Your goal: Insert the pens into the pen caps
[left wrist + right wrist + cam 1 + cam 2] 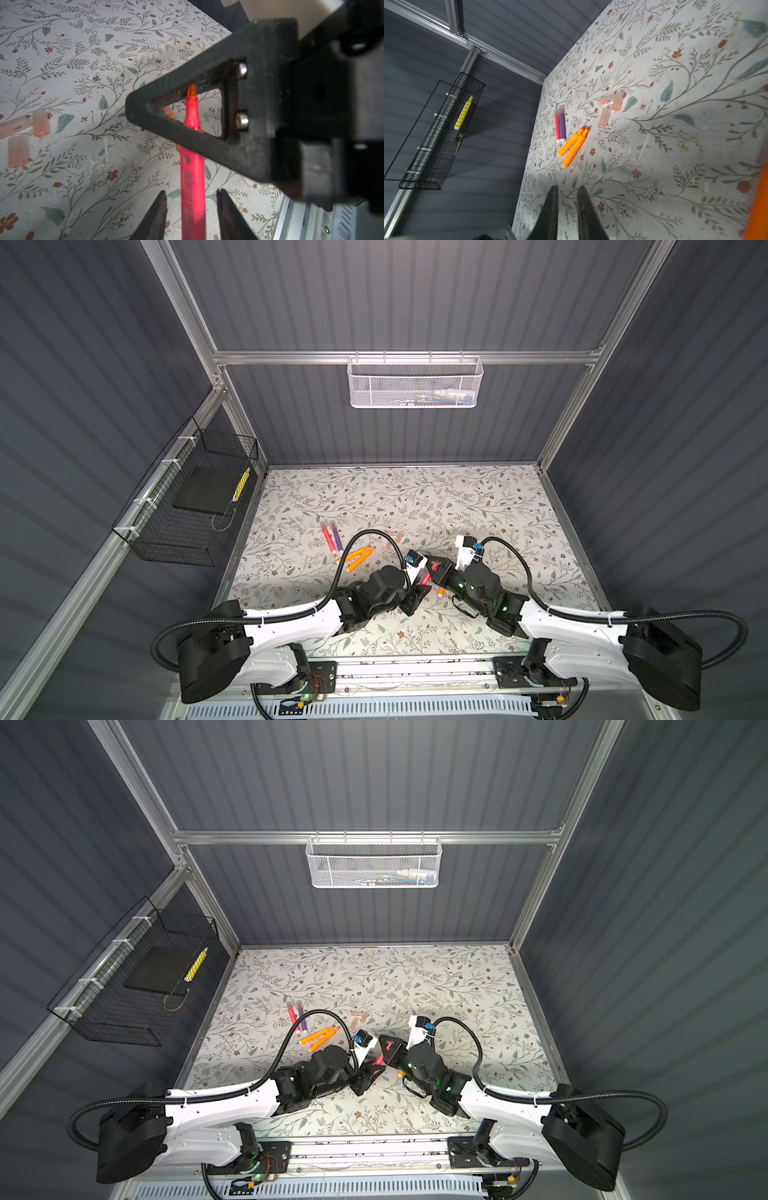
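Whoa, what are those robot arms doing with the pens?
They're putting pens into caps. The right hand seems to pinch a pink pen near its tip, while the left hand stands open around its other end, not touching it. Three loose caps and two orange pens lie on the flowery table, waiting.

We look at a floral-patterned tabletop [675, 149].
On it lie a pink-red marker pen [557, 126] beside a purple marker pen [562, 124], two orange marker pens [575, 147] and three pale pinkish translucent plastic caps [617, 101].
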`<state>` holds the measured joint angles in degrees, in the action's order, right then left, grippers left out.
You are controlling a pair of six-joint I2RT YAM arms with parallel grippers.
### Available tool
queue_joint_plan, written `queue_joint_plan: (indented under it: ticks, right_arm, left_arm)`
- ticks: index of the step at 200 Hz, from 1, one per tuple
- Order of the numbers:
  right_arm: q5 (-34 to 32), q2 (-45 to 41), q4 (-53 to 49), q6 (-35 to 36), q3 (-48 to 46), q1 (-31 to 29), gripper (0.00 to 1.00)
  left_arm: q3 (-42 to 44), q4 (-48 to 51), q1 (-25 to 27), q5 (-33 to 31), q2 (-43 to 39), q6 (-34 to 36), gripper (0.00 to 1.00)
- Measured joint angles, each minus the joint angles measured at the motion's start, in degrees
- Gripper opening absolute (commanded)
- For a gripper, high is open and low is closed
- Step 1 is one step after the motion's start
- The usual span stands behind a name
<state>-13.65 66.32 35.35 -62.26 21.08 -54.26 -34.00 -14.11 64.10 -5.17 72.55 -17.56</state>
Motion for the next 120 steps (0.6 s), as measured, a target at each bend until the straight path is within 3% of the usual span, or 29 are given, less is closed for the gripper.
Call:
queue_joint_plan:
  ticks: [73,120]
  right_arm:
    - [-0.6,6.3,7.8,-2.2,0.0,-1.8,0.00]
    - [-1.0,7.0,10.6,-2.9,0.0,-2.1,0.00]
  left_arm:
    - [0.0,-1.3,0.0,-0.7,1.2,0.0,0.39]
    - [0.7,-2.3,0.0,-1.4,1.2,0.0,0.43]
